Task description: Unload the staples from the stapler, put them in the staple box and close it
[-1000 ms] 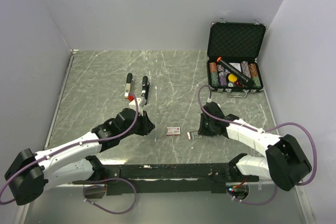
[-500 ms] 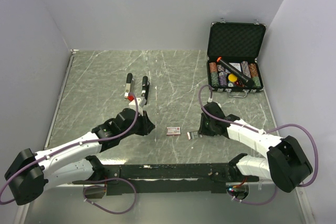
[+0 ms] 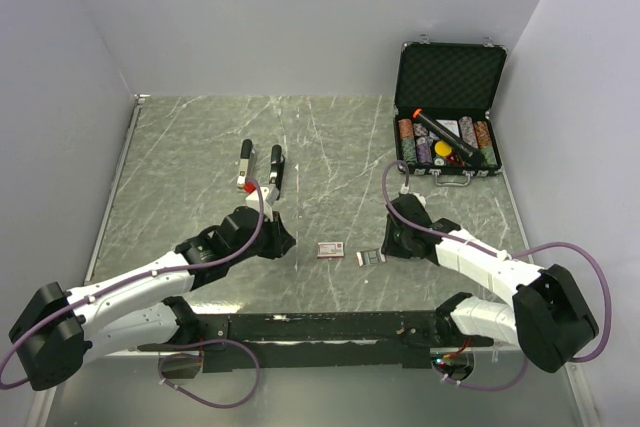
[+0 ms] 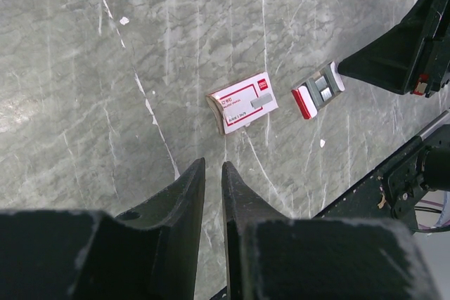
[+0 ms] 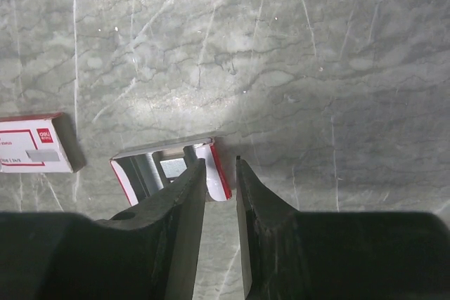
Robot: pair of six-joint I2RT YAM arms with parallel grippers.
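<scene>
One edge of the small tray [image 5: 165, 168] shows between the right tool's [image 5: 220, 162] jaws.

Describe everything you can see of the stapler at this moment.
The stapler shows only in the overhead view. It is small, slim and black, in a spot where two long pieces lie almost parallel on the grey marbled table, left of centre, pointing away from the robot. The piece on the left ends nearest the robot in a pale silvery section. Their near ends sit by the left arm's cable, so whether a hinge joins them is unclear. It lies free, with nothing holding it. Any staples inside are too small to make out.
</scene>
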